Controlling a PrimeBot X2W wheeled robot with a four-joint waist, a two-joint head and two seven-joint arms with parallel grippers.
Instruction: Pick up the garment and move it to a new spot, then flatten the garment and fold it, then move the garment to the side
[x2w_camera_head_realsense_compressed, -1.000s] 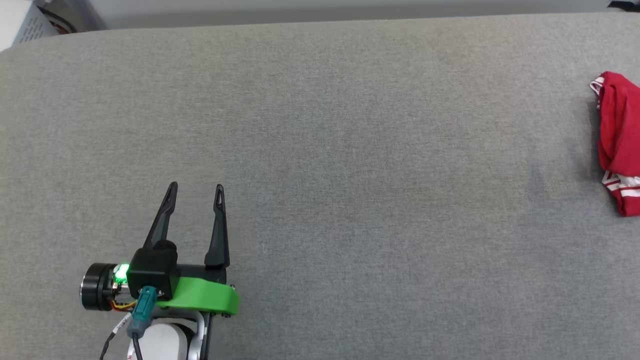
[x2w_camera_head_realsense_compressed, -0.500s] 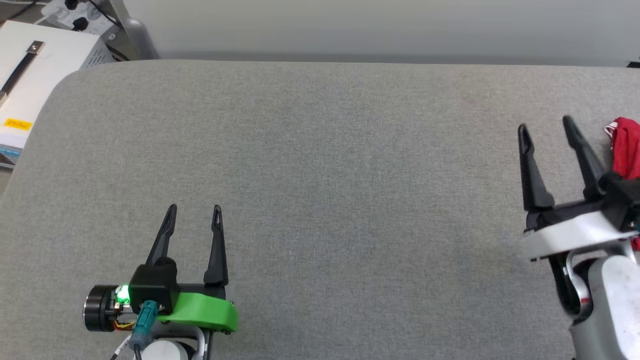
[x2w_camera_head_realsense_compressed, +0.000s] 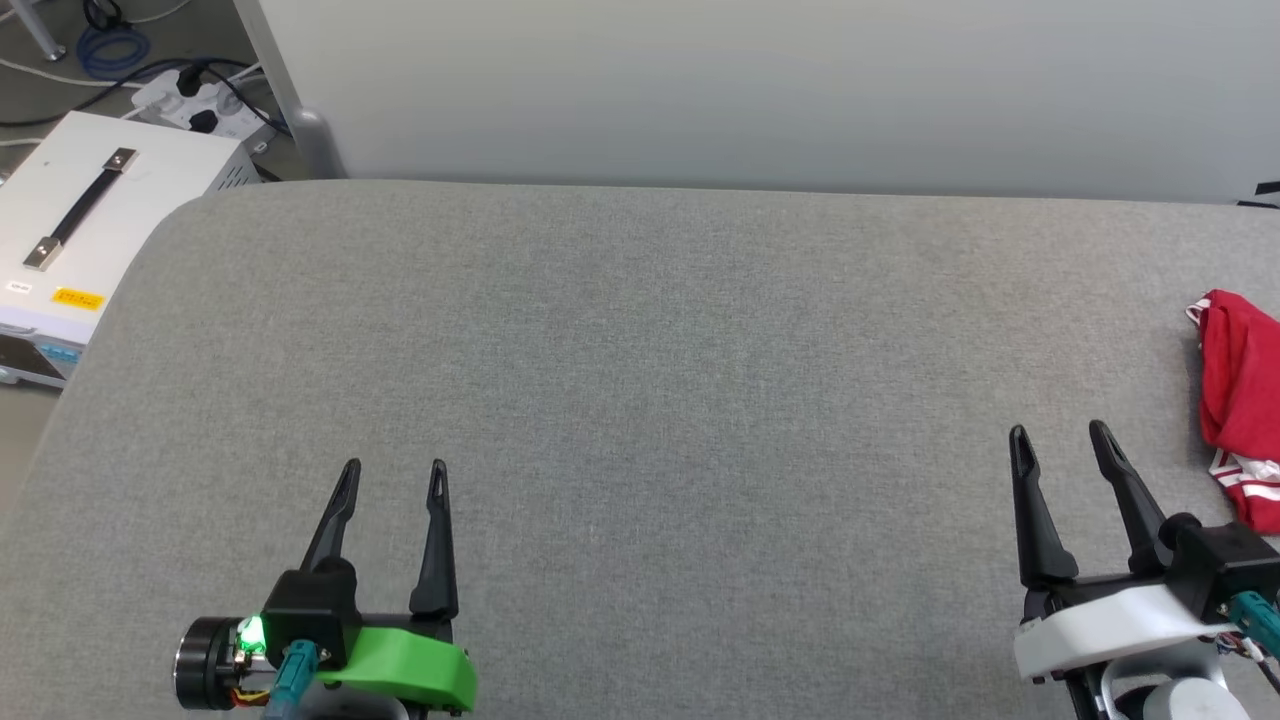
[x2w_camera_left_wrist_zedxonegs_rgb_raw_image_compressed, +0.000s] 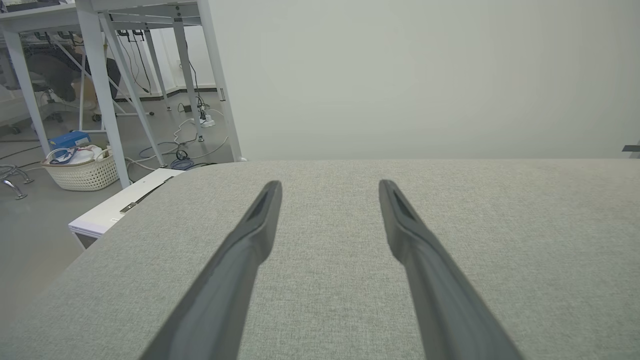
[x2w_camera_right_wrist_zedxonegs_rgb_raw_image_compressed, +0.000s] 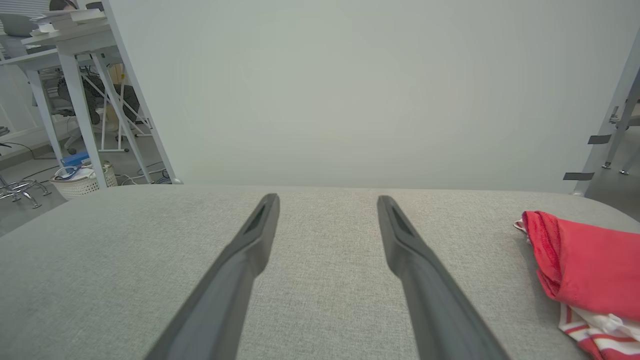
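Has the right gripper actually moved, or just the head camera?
Yes. Against the garment, the right gripper has drawn back toward the robot; its fingers no longer reach the garment's far end.

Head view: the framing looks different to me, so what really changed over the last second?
The camera tipped up, so the whole picture slid down and more of the white box beside the table shows. The right hand came into view near the garment, then drew back toward the robot. Nothing was taken or let go. The left hand stayed open and the garment lay where it was.
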